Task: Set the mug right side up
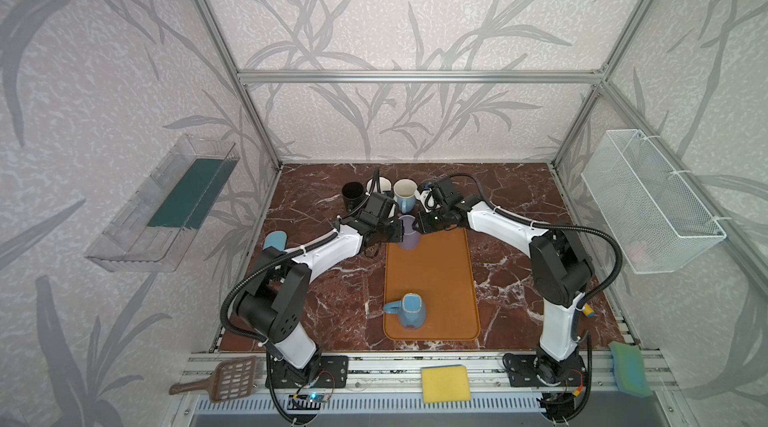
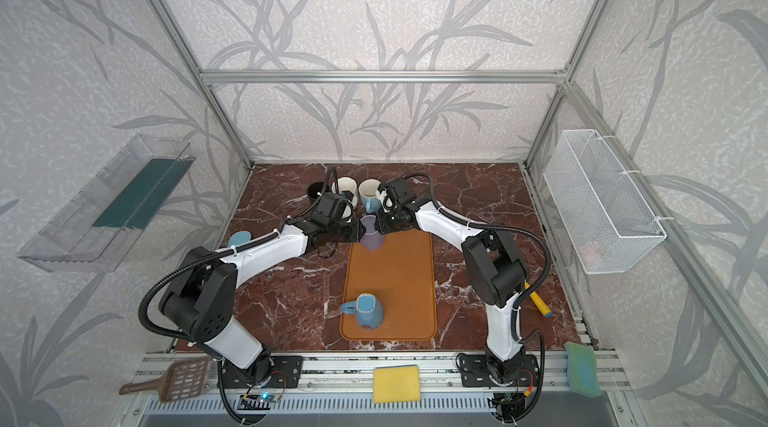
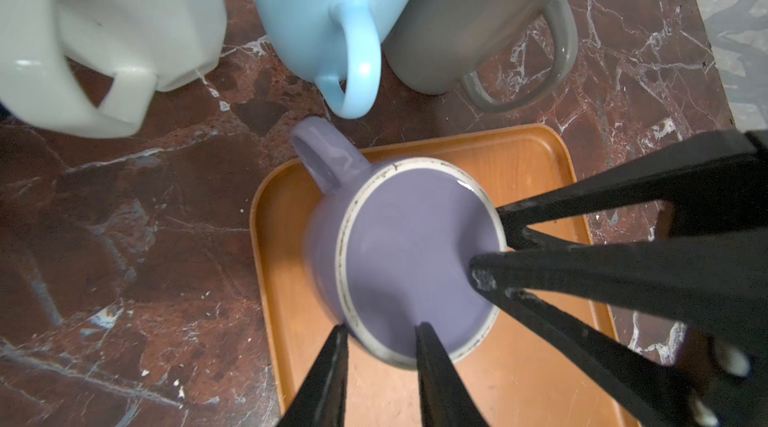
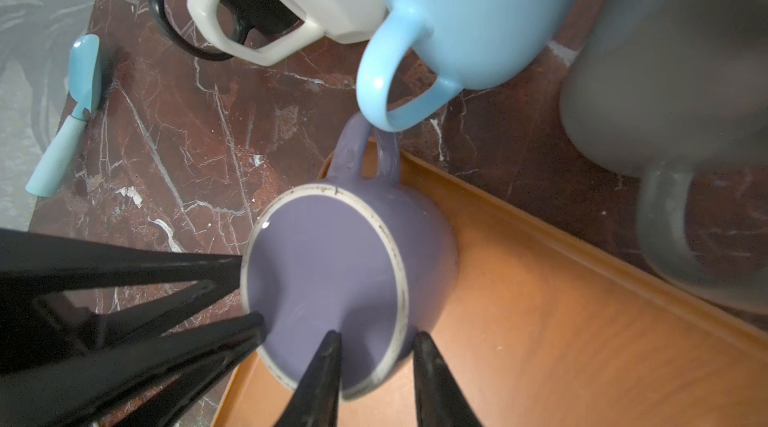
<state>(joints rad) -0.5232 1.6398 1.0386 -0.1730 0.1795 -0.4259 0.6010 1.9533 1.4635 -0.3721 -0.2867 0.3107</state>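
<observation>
Inspector: Jaws, both arms: how do they stand?

Assessor: Left gripper [image 3: 380,331] part-spread, one finger over the base, one outside the wall, astride the pale foot ring of the purple mug [image 3: 407,254]. Right gripper [image 4: 377,335] likewise, from the opposite side. Whether either bites down, I cannot tell.

Inspector: Why two arms on one mug?

Assessor: Judgement only: the mug stands base-up, so that raised ring is the sole edge offered from above, and a hold from both sides would steady it for the flip. Shallow purchase on glazed ware; slippage is the risk.

Inspector: Location?

Assessor: Far end of the orange tray [image 1: 436,279], handle towards the light-blue mug [image 1: 404,196]; contact between handles cannot be settled. That mug stands mouth-up off the tray, in a row with a black mug [image 1: 352,195], white mug [image 1: 384,185] and grey mug [image 3: 478,18]. A speckled blue mug [image 1: 409,312], apparently inverted, sits at the tray's near end.

Inspector: Surface and room?

Assessor: Red-brown marbled tabletop [image 1: 511,279], hard. Leaf-patterned walls [image 1: 415,9], aluminium frame [image 1: 419,77]; clear bin [image 1: 162,209] on the wall beside the left arm, wire basket [image 1: 652,204] beside the right. Yellow sponge [image 1: 444,383], green sponge [image 1: 629,369] and brown scoop [image 1: 230,377] on the front rail.
</observation>
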